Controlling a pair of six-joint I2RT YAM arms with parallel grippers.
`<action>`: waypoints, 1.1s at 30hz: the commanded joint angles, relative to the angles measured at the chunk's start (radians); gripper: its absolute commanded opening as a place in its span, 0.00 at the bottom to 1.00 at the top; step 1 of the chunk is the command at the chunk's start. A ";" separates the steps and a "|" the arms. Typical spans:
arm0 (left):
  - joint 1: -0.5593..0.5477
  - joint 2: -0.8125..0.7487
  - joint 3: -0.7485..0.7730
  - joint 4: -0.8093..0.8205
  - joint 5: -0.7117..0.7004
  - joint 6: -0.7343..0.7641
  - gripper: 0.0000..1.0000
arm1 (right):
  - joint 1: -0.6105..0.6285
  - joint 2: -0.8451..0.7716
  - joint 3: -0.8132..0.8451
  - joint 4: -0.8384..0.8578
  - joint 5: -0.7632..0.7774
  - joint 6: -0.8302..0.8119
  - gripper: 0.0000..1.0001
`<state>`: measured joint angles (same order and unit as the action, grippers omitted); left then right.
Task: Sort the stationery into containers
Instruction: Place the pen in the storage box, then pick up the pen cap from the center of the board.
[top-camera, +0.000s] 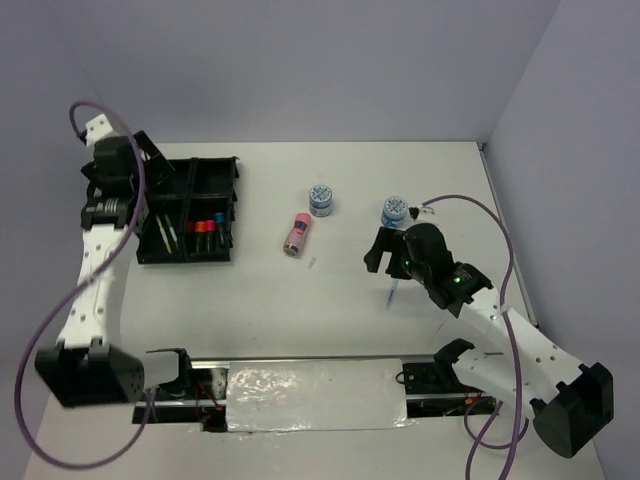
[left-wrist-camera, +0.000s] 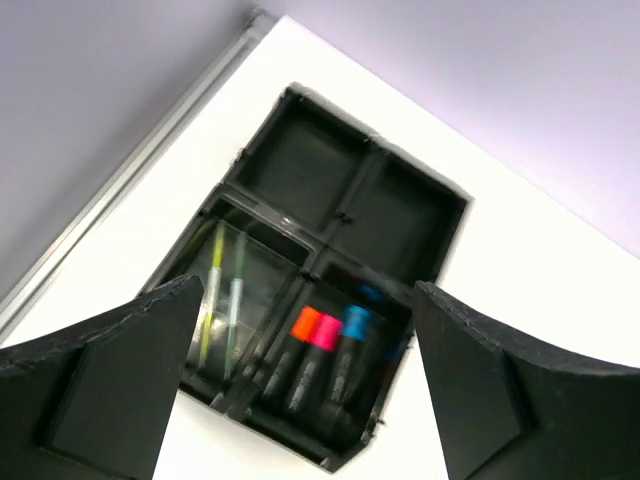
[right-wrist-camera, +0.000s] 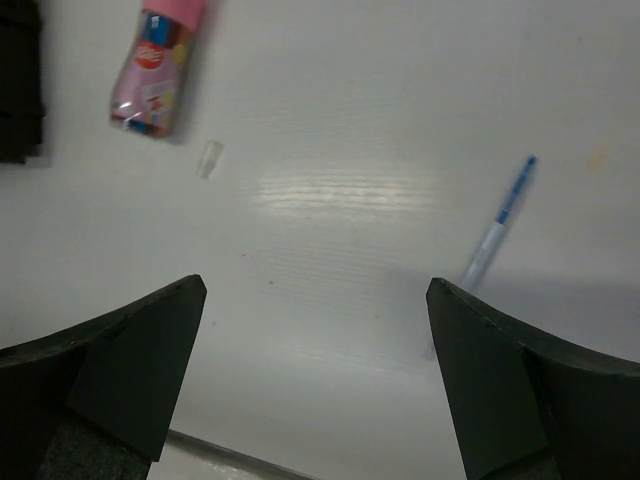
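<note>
With our right tool (right-wrist-camera: 315, 300) spread wide and empty above the worktop (right-wrist-camera: 340, 90), we should centre it over the grey-blue pen (right-wrist-camera: 495, 225) at the right of its view and straddle the barrel crosswise, while our left tool (left-wrist-camera: 305, 330), equally wide, hangs over the tray (left-wrist-camera: 310, 165).

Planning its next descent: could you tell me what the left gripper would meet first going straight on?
Likely the grey wall behind the organiser tray, straight ahead of the left gripper; depth unclear.
</note>
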<state>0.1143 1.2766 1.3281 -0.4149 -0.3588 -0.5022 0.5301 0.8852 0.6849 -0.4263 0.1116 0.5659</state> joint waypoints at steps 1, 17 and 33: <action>-0.004 -0.221 -0.173 0.073 0.046 0.004 0.99 | -0.004 0.006 0.042 -0.124 0.196 0.113 1.00; -0.194 -0.390 -0.283 0.070 0.079 0.109 0.99 | -0.024 0.169 -0.004 0.050 0.036 0.092 0.86; -0.803 0.142 -0.210 0.109 0.241 0.042 0.82 | 0.001 0.000 0.185 -0.239 0.212 0.074 0.92</action>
<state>-0.6678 1.3502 1.0908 -0.3710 -0.1387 -0.4522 0.5278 0.9451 0.8448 -0.6029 0.3138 0.6636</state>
